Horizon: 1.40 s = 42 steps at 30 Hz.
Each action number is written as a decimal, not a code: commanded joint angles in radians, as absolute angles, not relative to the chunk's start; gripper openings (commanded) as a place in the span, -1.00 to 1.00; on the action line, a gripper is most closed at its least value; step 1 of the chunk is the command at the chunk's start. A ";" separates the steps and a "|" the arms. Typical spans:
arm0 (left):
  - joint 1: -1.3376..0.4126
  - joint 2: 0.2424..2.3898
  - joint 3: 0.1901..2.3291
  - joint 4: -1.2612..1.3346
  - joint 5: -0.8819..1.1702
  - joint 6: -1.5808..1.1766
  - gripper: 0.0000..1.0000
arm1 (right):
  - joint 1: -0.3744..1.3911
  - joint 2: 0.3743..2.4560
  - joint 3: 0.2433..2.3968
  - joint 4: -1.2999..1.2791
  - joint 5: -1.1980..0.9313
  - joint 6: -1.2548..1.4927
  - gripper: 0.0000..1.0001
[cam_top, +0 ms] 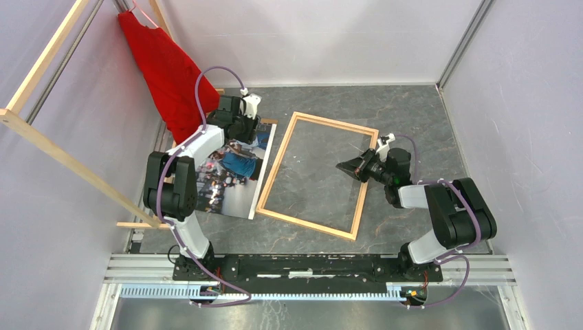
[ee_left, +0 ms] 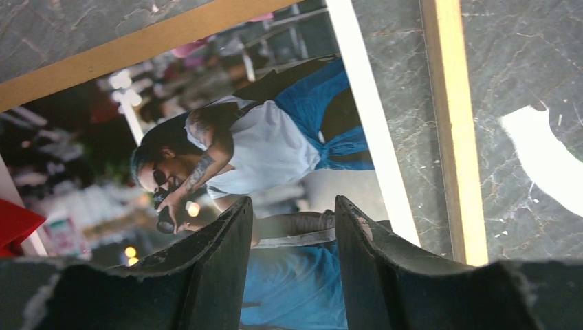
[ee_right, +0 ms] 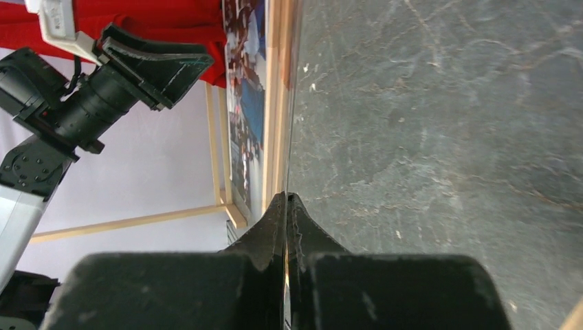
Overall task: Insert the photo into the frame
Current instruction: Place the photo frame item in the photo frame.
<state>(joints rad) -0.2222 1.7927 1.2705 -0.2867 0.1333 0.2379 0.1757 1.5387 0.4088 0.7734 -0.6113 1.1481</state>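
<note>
The photo point(cam_top: 230, 175) is not yet in the frame point(cam_top: 278, 163). It lies face up on the tabletop point(cam_top: 412, 117) toward the left edge, its long side just beside the frame's left rail. The frame lies flat and slightly skewed around the middle of the tabletop. A strip of brown board point(ee_left: 137, 45) shows past the photo's far end, seemingly underneath it. The left fingers point(ee_left: 220, 261) are parted and hold nothing. They are poised over the far part of the print, which shows through the gap between them, and I cannot tell whether their tips touch the paper. The right fingers point(ee_right: 265, 240) are pressed tightly together. They are low over the frame's opening near its right rail and point across toward the photo, with the edge of a thin clear sheet held between them. I judge the step in hand to be the pickup of the photo, with the transfer still to come. A flat, floppy sheet gives little to pinch, so the left fingers will probably have to reach an edge, likely the one nearest the frame, and lift or slide it free without creasing it. The print must then be carried across the left rail and lined up with the frame's corners, which allow only a slim margin. The right fingers would have to clear the opening, or else steady the frame.
</note>
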 commanded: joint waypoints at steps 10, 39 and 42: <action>-0.297 1.814 1.277 -0.235 0.144 0.270 0.10 | 0.144 1.546 0.385 0.835 -0.582 1.139 -1.00; -0.342 1.861 1.305 -0.219 0.116 0.273 0.11 | 0.131 1.587 0.385 0.769 -0.606 1.140 -1.00; -0.342 1.864 1.308 -0.219 0.115 0.273 0.11 | 0.131 1.583 0.384 0.757 -0.606 1.135 -1.00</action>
